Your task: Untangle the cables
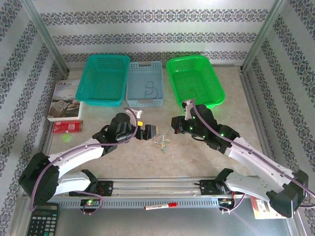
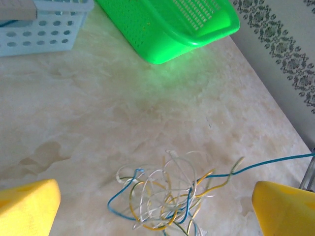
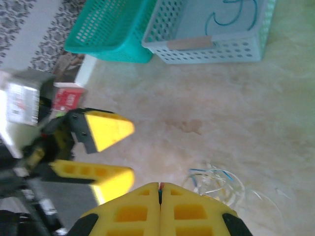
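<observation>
- Cables [image 2: 165, 196]: loose tangle of white, blue and yellow strands, flat on worktop [image 2: 123, 113], centre front, between both grippers. One blue strand trails out sideways.
- Left gripper [image 1: 149, 132]: fingers [image 2: 27, 209] spread wide, one either side of tangle, holding nothing.
- Right gripper [image 3: 160, 189]: fingers pressed together, just beside tangle; cannot tell if any strand is pinched.
- Teal basket [image 1: 101, 102], pale blue basket [image 1: 145, 103] and green basket [image 1: 187, 58]: row at far edge.
- Single dark cable [image 1: 149, 88]: curled in pale blue basket.
</observation>
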Controlling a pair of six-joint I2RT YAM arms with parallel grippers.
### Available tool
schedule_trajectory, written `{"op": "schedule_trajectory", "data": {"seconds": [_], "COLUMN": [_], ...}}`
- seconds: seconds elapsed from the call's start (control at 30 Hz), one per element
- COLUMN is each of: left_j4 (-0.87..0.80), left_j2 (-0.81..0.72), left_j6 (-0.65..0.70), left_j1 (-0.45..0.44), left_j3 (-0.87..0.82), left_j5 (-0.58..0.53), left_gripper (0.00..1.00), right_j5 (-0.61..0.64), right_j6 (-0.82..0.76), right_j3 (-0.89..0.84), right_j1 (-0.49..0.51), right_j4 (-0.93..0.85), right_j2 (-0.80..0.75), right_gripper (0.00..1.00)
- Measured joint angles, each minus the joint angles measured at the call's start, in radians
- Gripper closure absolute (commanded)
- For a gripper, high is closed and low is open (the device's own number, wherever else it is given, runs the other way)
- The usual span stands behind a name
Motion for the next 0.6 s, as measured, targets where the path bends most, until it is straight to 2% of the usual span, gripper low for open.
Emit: {"op": "schedule_trajectory", "data": {"seconds": [0.6], "left_j4": [0.090], "left_j2": [0.138], "left_j6": [0.090], "left_j1": [-0.075], "left_j3": [0.054], "left_j5": [0.081], "left_gripper": [0.00], "right_j5": [-0.049], "right_j6": [0.007], "right_j3": [0.113], "right_j1": [0.026], "right_j4": [-0.008], "right_j2": [0.035], "right_gripper": [1.00]}}
